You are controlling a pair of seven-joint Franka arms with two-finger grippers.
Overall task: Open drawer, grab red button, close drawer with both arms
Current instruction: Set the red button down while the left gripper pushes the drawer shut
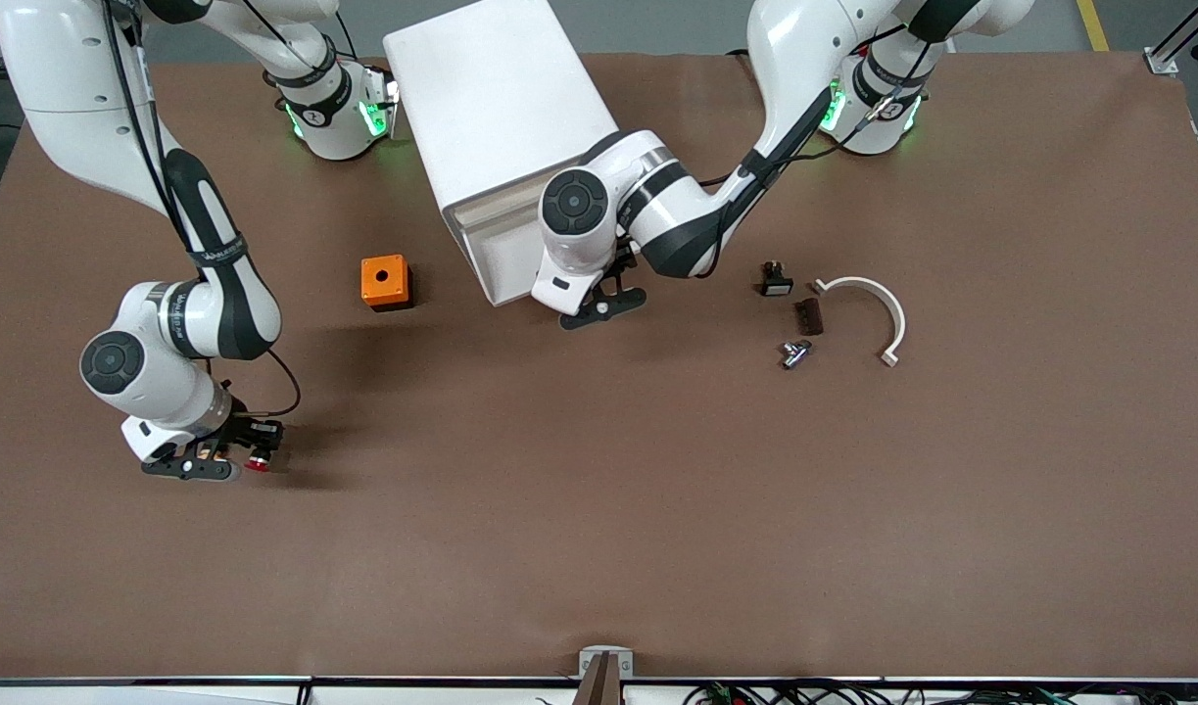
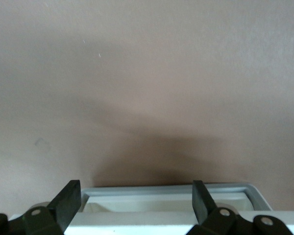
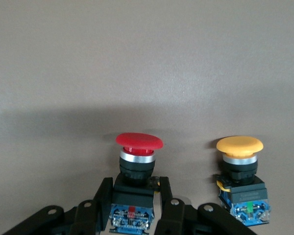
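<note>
right gripper (image 1: 228,460) low at the right arm's end of the table (image 1: 599,548), fingers (image 3: 102,203) narrow and closed around the black-and-blue body of the button (image 3: 135,169), red cap pointing away from the wrist; in the front view only a small red spot (image 1: 257,464) beside the black fingers. a yellow-capped button (image 3: 240,169) just beside it in the right wrist view, apart from the fingers. wide bare brown table nearer to the front camera.

left gripper (image 1: 603,305) at the front edge of the drawer (image 1: 505,259), fingers (image 2: 67,201) wide, one at each side above the pale rim (image 2: 166,188), not touching it as far as visible. drawer partly out of the white cabinet (image 1: 496,108); open table in front of it.

orange box (image 1: 384,282) between cabinet and right arm, well apart from both. toward the left arm's end, small black part (image 1: 775,280), dark brown block (image 1: 808,316), metal piece (image 1: 795,352) and white curved clip (image 1: 878,313), near each other
</note>
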